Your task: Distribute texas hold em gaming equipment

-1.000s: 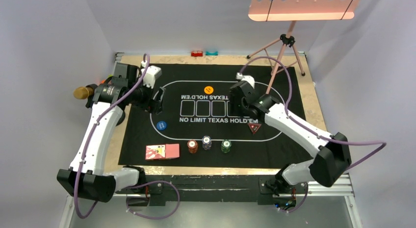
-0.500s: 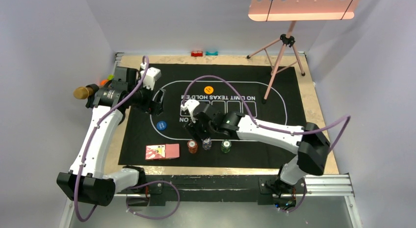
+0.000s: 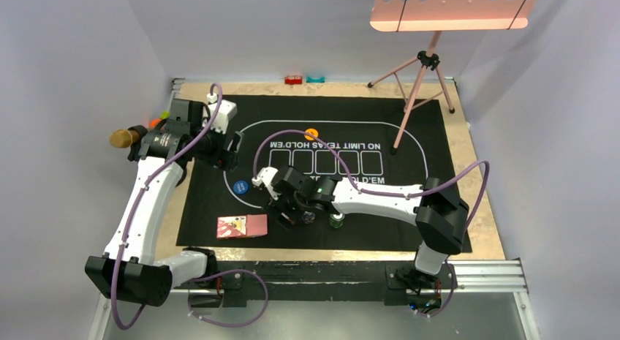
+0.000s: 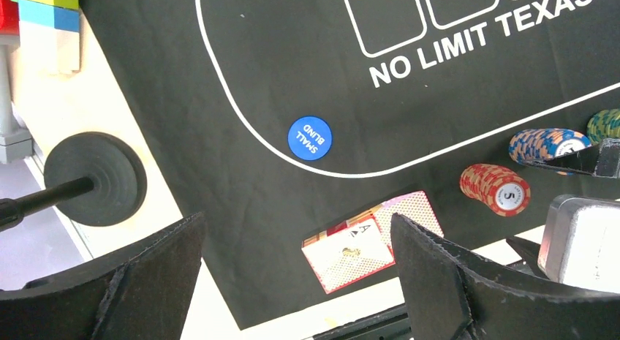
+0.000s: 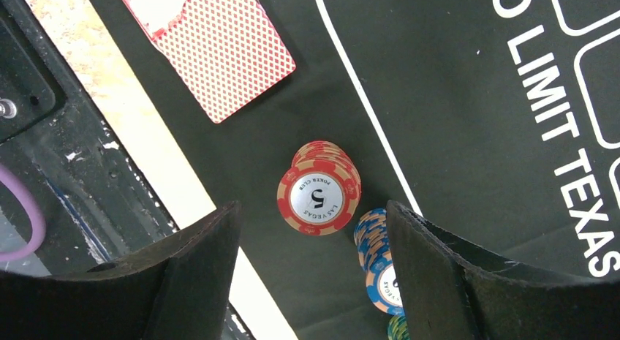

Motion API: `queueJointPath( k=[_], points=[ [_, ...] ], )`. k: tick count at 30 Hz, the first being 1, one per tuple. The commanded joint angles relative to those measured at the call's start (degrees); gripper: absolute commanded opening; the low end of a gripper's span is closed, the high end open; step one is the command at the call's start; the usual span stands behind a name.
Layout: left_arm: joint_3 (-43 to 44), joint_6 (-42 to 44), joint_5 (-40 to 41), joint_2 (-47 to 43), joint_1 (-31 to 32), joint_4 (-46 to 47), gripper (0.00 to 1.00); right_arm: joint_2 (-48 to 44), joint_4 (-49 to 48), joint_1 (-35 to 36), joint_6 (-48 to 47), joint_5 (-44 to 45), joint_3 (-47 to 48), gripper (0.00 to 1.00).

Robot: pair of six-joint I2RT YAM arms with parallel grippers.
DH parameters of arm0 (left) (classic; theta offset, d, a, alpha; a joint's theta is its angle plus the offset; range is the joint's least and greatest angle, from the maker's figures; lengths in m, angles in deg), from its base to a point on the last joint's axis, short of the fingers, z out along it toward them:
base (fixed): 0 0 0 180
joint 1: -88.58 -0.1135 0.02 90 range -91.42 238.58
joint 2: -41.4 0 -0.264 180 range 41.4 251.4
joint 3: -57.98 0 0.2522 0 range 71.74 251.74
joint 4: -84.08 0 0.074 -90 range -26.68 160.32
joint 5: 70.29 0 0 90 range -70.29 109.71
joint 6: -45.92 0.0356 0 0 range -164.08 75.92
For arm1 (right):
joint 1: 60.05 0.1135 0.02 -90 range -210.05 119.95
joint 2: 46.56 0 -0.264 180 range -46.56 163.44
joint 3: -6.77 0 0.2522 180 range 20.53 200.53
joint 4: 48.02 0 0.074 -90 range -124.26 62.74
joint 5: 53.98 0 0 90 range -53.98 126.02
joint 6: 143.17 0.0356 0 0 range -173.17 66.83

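Grippers, two.

1. My left gripper (image 3: 235, 145): over the far-left part of the black mat (image 3: 439, 135). Jaws spread wide, nothing between them. In its wrist view, both fingers frame the playing cards on the mat below and the table's pale edge.

2. My right gripper (image 5: 312, 223): reached across to the mat's near edge. Jaws well apart, standing either side of the red chip stack (image 5: 319, 197). There is a gap on each side, so nothing is gripped.

Chips, three stacks: in a row near the mat's front edge, just outside the white oval line.
- Red chip stack: leftmost, top chip marked 5.
- Blue-and-orange chip stack (image 5: 379, 259): just beside it.
- Green chip stack (image 3: 336, 221): rightmost.

Playing cards (image 4: 373, 241): one small pile near the mat's front edge, left of the red chip stack and apart from it. Pink-red backs, with a face-up ace lying over them.

Blue disc (image 4: 309, 137): lettered SMALL BLIND. It lies flat just inside the oval's near-left curve.

Orange disc (image 3: 311, 134): at the oval's far edge, well apart from the chips.

Sundries:
- Microphone (image 3: 124, 138): gold head, off the mat to the left.
- Toy bricks (image 3: 293, 80): at the table's far edge.
- Tripod (image 3: 417, 77): pink, far right.
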Motion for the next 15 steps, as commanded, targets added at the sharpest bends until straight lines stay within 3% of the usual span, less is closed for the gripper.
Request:
queueJointPath(
  k=[1,8,15],
  points=[
    [3.17,0.80,1.64,-0.01,-0.52,0.04,1.00,1.54,-1.07,0.59,-1.81,-0.72,3.70,0.75],
    [3.61,1.21,2.78,-1.02,-0.52,-0.13,1.00,4.27,-1.32,0.60,-1.94,1.04,3.68,0.75],
    [5.52,-0.26,3.53,-0.48,-0.52,-0.83,1.00,4.80,-3.51,0.60,-2.05,3.03,1.38,0.65]
  ],
)
